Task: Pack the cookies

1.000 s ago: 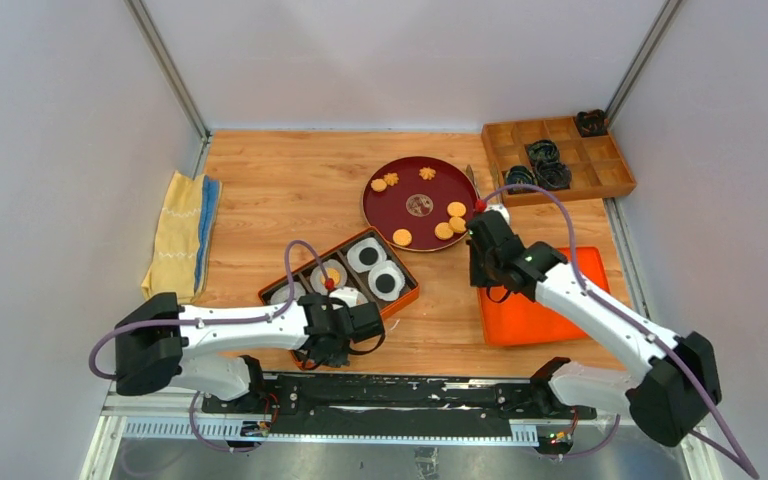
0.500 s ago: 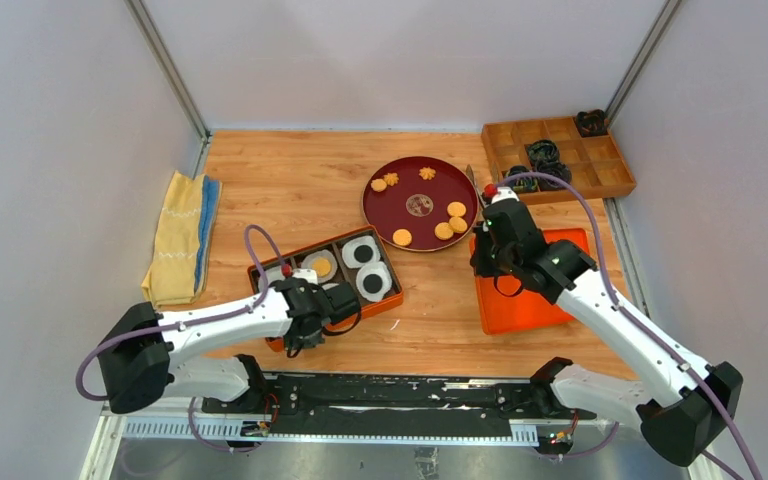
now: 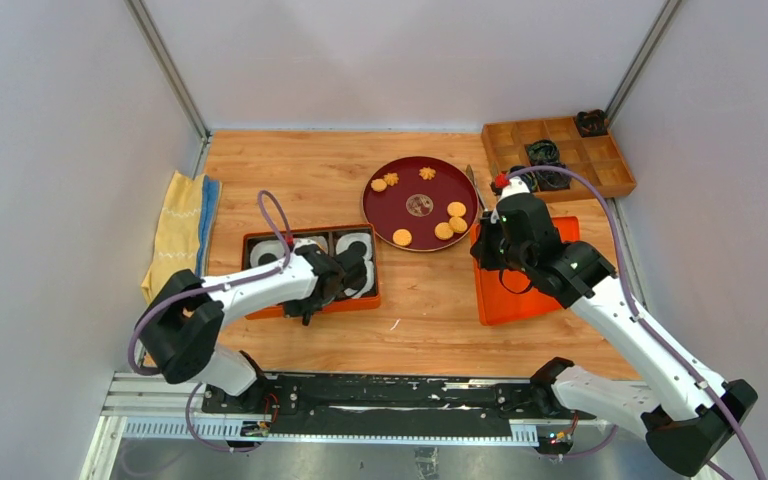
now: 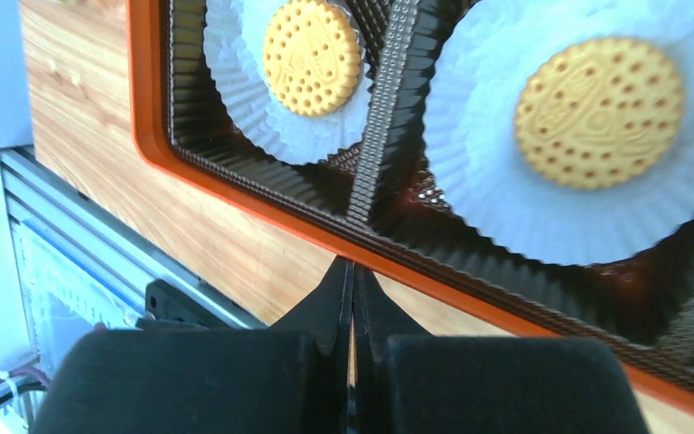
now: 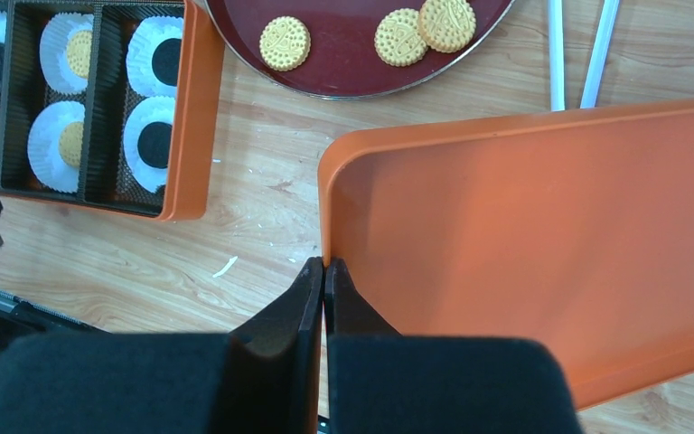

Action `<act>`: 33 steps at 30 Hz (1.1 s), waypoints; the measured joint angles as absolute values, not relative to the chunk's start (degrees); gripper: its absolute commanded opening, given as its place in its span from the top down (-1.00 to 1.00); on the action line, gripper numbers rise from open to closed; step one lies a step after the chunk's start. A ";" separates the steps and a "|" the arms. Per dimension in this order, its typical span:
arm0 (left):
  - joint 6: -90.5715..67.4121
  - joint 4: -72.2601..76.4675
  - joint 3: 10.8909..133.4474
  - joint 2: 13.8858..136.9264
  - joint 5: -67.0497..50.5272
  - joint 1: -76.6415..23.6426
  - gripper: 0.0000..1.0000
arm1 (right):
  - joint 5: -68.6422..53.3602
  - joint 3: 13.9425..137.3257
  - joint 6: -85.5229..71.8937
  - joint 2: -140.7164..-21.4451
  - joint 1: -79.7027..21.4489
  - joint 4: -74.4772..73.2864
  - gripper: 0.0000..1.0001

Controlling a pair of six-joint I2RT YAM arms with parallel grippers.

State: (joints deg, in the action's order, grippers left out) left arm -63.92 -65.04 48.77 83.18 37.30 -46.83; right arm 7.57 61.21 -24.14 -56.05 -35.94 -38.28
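Covering the floor of the enclosure was a table [image 3: 290, 180] of pale wood-grain board, scuffed, with small white flecks [image 5: 226, 267] toward its front. Plain white walls [image 3: 60, 150] stood on three sides, with metal posts [image 3: 165, 65] at the rear corners. A metal rail [image 3: 390, 405] ran along the near edge and carried both arm bases.

- Left edge: a folded yellow towel [image 3: 175, 235] lay over a blue cloth [image 3: 210, 215].
- Rear right corner: a wooden divided tray [image 3: 600, 165] held black coiled rings [image 3: 543, 152].
- Centre rear: a dark red round plate [image 3: 370, 205] held five round golden cookies [image 3: 457, 209], three of them toward its right side, and two flower-shaped cookies [image 3: 427, 173] at its far side. Two thin white sticks [image 5: 556, 54] lay just right of it.
- Front left: an orange box [image 3: 300, 312], dark and divided inside, held six white paper cups [image 5: 52, 41]. Each cup had one cookie in it: three golden, three black cookies [image 5: 164, 61].
- Front right: an orange lid [image 3: 520, 300] was held up off the table, apart from the box.
- Left claw [image 4: 353, 271]: its fingers were pressed fully together and held nothing. The tips were at the box's near rim, and contact could not be told.
- Right claw [image 5: 324, 267]: its fingers were pressed together with the lid's left rim between them.
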 measured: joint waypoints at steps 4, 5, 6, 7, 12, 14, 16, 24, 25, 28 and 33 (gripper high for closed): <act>-60.80 -64.29 52.23 85.43 40.16 -43.38 1.00 | 7.60 61.21 -24.08 -56.05 -35.94 -38.37 1.00; -59.86 -64.18 53.28 85.62 40.58 -42.78 1.00 | 7.60 61.21 -24.03 -56.05 -35.94 -38.41 1.00; -58.89 -63.90 54.43 85.71 40.88 -42.39 1.00 | 7.60 61.21 -23.99 -56.05 -35.94 -38.41 1.00; -58.06 -63.40 55.55 85.71 40.95 -42.17 1.00 | 7.62 61.21 -23.97 -56.05 -35.94 -38.44 1.00; -54.70 -61.69 58.92 82.54 39.11 -43.94 1.00 | 8.03 61.43 -23.86 -56.07 -35.94 -38.61 1.00; -53.04 -60.60 60.27 80.64 37.32 -44.64 1.00 | 8.19 61.56 -23.79 -56.07 -35.94 -38.59 1.00; -51.55 -58.59 61.69 80.23 35.68 -44.84 1.00 | 8.23 61.67 -23.70 -56.10 -35.94 -38.57 1.00; -45.23 -46.19 69.30 97.93 26.72 -44.84 1.00 | 9.26 63.46 -23.22 -56.80 -35.94 -38.37 1.00; -44.77 -45.30 69.73 99.77 25.87 -44.84 1.00 | 9.47 63.59 -23.11 -56.77 -35.94 -38.33 1.00; -43.55 -43.11 71.02 104.55 23.40 -45.06 1.00 | 10.13 63.88 -22.90 -56.77 -35.94 -38.33 1.00; -41.89 -42.92 74.32 107.09 21.52 -45.58 1.00 | 11.07 64.03 -22.81 -56.77 -35.94 -38.30 1.00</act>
